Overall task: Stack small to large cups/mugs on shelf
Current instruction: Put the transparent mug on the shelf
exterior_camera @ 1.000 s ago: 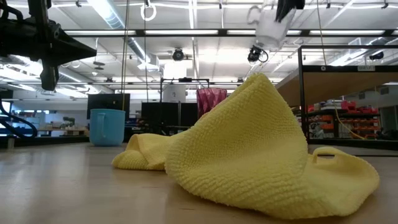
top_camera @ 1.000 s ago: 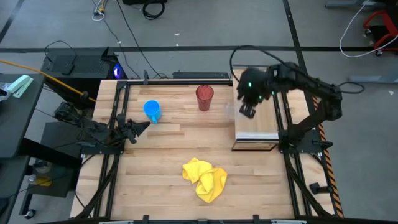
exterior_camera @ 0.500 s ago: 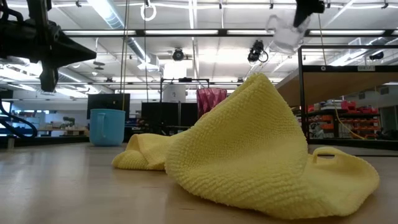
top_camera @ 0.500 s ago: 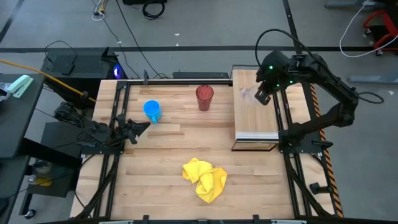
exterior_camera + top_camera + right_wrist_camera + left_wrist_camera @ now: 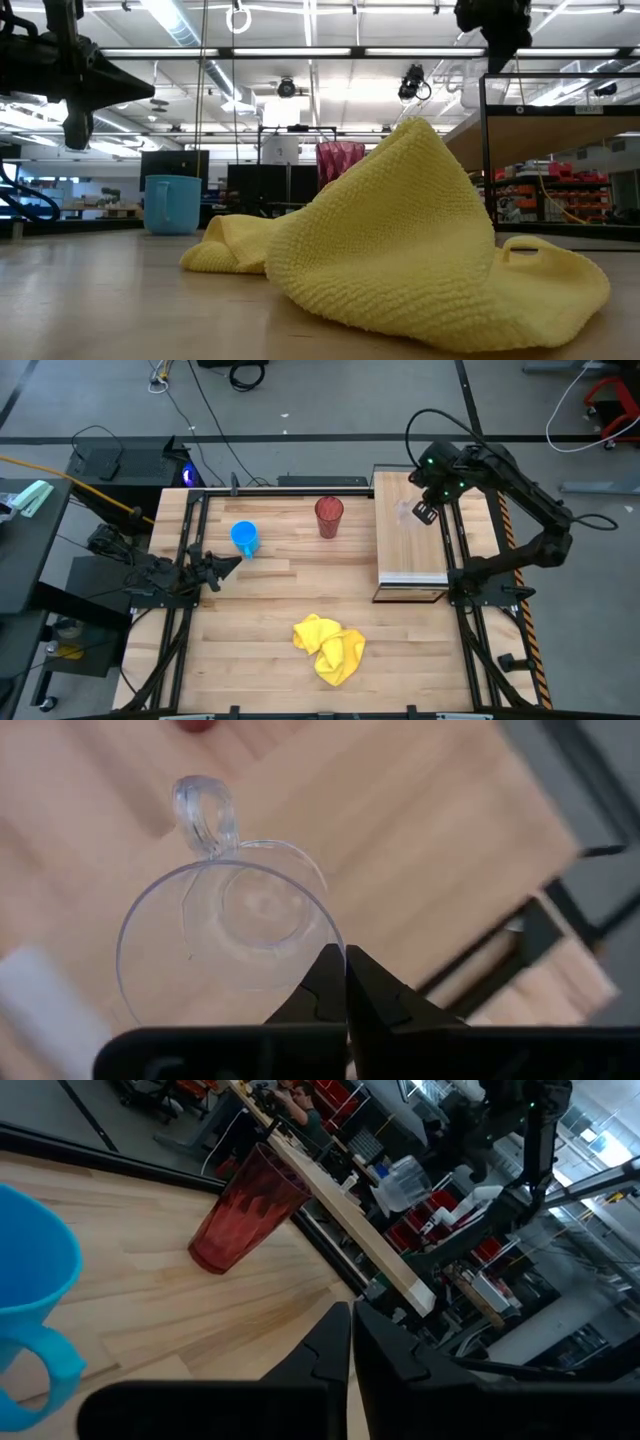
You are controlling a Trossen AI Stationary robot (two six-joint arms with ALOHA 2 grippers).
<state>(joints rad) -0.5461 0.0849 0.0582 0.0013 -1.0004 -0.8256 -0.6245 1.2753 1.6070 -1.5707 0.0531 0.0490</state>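
Observation:
A small clear cup (image 5: 225, 920) with a loop handle (image 5: 205, 810) hangs in my right gripper (image 5: 424, 512) over the far part of the light-wood shelf (image 5: 410, 555). It also shows in the left wrist view (image 5: 405, 1180) and the low view (image 5: 478, 88). The blue mug (image 5: 244, 538) and the dark red tumbler (image 5: 329, 516) stand upright on the tabletop to the shelf's left. My left gripper (image 5: 225, 565) waits shut and empty at the table's left side, near the blue mug. My right gripper pinches the clear cup's rim (image 5: 333, 942) between its two fingers, on the side opposite the handle, one finger inside and one outside. The fingers come from above, pointing down. The cup hangs upright, mouth up, close over the shelf; whether its base touches, I cannot tell.
A crumpled yellow cloth (image 5: 330, 645) lies on the table near the front edge and fills the low view (image 5: 400, 240). The shelf's black frame post (image 5: 485, 150) stands at its near end. Bare tabletop lies between the cloth and the mugs.
My right gripper has carried the clear cup toward the table's far and right edges, from beside the shelf's left edge to above the shelf, and has then gone down toward the shelf top. The cup has stayed upright in the hold.

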